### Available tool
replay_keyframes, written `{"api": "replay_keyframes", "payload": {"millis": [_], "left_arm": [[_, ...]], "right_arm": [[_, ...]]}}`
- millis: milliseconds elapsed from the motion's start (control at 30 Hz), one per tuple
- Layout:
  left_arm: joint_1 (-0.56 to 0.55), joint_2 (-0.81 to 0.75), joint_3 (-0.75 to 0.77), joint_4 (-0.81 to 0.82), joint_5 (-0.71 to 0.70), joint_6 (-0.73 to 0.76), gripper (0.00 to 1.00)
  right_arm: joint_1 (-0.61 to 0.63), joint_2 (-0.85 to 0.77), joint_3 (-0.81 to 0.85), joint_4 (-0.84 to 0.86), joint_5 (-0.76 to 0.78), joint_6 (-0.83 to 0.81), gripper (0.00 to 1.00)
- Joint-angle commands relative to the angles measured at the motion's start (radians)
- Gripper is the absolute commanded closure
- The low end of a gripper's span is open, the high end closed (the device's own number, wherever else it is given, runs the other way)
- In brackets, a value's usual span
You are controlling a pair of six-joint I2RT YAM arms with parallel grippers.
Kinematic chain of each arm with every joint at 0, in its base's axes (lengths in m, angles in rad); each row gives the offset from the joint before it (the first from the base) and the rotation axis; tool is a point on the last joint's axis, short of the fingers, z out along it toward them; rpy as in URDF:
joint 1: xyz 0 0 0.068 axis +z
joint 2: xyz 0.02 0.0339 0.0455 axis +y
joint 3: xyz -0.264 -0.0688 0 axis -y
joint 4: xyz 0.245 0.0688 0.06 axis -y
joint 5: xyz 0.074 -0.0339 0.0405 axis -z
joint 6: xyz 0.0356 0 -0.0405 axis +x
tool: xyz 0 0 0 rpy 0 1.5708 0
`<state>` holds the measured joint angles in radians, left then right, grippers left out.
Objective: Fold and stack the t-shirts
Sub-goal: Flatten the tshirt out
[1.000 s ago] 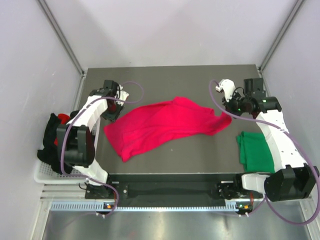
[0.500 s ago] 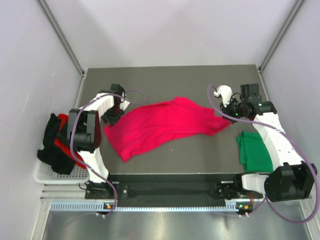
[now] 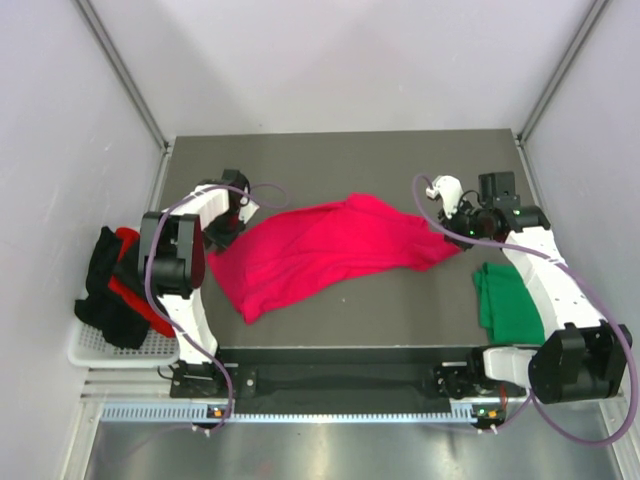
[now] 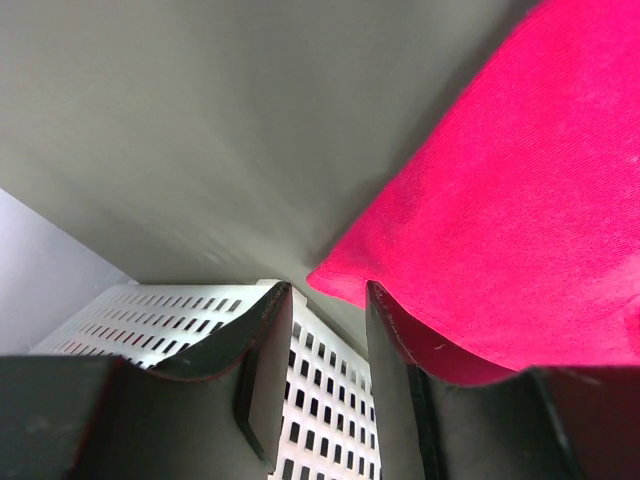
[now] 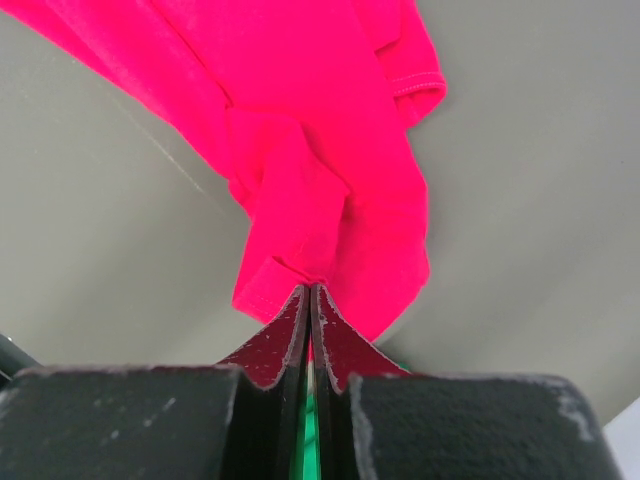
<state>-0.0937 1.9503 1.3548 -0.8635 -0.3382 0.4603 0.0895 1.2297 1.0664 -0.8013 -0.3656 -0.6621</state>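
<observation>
A crimson-pink t-shirt [image 3: 330, 250] lies rumpled across the middle of the dark table. My right gripper [image 3: 455, 228] is shut on its right end, and the right wrist view shows the cloth [image 5: 320, 180] pinched at the fingertips [image 5: 310, 290]. My left gripper [image 3: 222, 232] sits at the shirt's upper left corner. In the left wrist view its jaws [image 4: 325, 290] stand open with nothing between them, and the pink corner [image 4: 520, 200] lies just past the right finger. A folded dark green t-shirt [image 3: 508, 300] rests at the right, under the right arm. Black and red t-shirts [image 3: 110, 290] are heaped at the left.
A white slotted basket [image 3: 85, 350] holds the black and red heap beside the table's left edge, and its wall [image 4: 150, 320] shows behind my left fingers. Grey walls close in the back and both sides. The arm bases stand along the near edge.
My left gripper has come down and in to the shirt's left corner, its jaws narrowing a little. My right gripper has shifted slightly left, still holding the shirt's end.
</observation>
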Motion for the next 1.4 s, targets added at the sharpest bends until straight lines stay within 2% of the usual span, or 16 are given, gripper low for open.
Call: {"api": "replay_keyframes", "payload": {"millis": [0,200,600,700,800,867,1133,1300,1367], "left_arm": [[0.005,-0.017,0.021,-0.035,-0.028,0.012,0.59],[0.005,0.005,0.023,-0.054,-0.05,0.017,0.63],[0.005,0.067,0.027,-0.071,-0.065,0.026,0.63],[0.005,0.075,0.026,-0.069,-0.065,0.024,0.72],[0.006,0.081,0.036,-0.075,-0.048,0.017,0.93],[0.006,0.081,0.047,-0.083,-0.041,0.014,1.0],[-0.004,0.039,0.075,-0.1,0.007,0.003,1.0],[-0.043,-0.065,0.193,-0.161,0.053,-0.022,1.0],[-0.061,-0.091,0.251,-0.176,0.065,-0.034,1.0]], "right_arm": [[0.001,-0.018,-0.006,0.047,-0.026,-0.014,1.0],[0.001,-0.012,-0.006,0.056,-0.029,-0.01,1.0],[-0.002,-0.007,0.007,0.048,-0.016,-0.016,1.0],[0.0,-0.006,0.009,0.048,-0.019,-0.014,1.0],[0.0,-0.007,0.01,0.047,-0.021,-0.013,1.0],[0.0,-0.009,0.012,0.047,-0.016,-0.013,1.0],[-0.01,-0.025,0.044,0.043,0.023,-0.008,1.0],[-0.057,-0.018,0.169,0.059,0.079,0.028,1.0],[-0.08,-0.006,0.222,0.085,0.111,0.093,1.0]]}}
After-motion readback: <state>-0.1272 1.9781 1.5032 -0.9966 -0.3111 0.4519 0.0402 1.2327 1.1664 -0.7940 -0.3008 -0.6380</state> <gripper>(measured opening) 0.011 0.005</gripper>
